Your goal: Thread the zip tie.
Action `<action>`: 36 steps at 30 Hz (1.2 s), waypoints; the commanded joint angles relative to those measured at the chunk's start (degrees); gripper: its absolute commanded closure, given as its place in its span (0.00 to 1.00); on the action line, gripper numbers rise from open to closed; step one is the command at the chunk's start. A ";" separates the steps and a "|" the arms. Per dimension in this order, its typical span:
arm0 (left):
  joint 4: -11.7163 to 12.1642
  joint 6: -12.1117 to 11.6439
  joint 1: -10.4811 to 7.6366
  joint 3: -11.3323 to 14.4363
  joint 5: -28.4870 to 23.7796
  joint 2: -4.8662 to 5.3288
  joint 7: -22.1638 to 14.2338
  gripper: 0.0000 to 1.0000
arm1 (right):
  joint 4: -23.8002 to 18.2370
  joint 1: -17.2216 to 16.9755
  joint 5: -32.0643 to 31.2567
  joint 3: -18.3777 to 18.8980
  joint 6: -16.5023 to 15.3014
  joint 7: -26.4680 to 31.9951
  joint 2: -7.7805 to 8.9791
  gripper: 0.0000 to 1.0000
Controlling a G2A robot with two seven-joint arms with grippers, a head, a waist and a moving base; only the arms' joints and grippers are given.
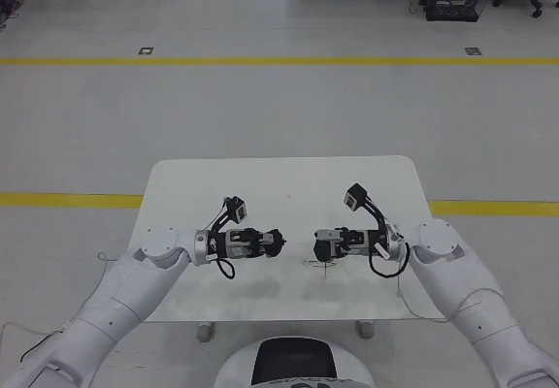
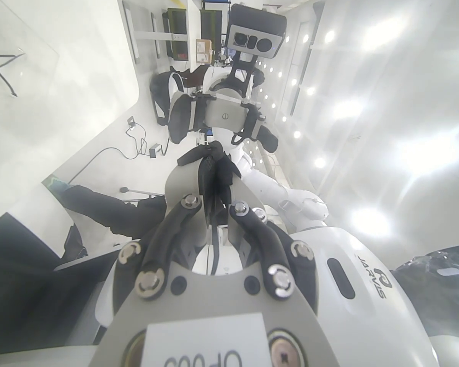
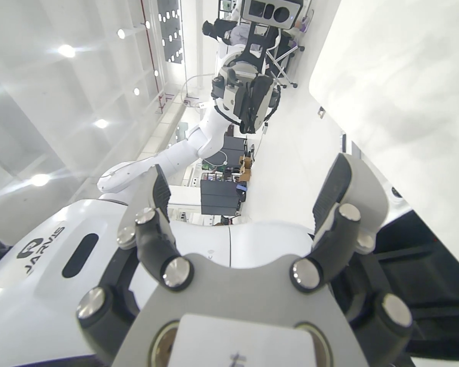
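You have two grippers, both close to the zip ties (image 1: pixel 321 264) and pointing tip to tip across a narrow gap. The ties lie on the white table (image 1: pixel 279 179) not far from its near edge. They are thin dark strands crossing one another, at least two, though you cannot settle the exact count. Your right gripper (image 1: pixel 318 246) is just beside the ties, its fingers (image 3: pixel 329 189) spread wide with nothing between them. Your left gripper (image 1: pixel 278 240) is a little to their left, fingers pressed together. A dark bit shows at the tips and you cannot tell what it is. Beyond the ties, the widest stretch of tabletop runs to the far edge and its rounded corners.
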 commanded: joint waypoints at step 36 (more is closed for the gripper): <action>0.00 0.00 0.00 0.00 0.00 0.00 0.00 1.00 | -0.76 8.05 -17.79 -0.99 3.65 7.30 1.62 0.00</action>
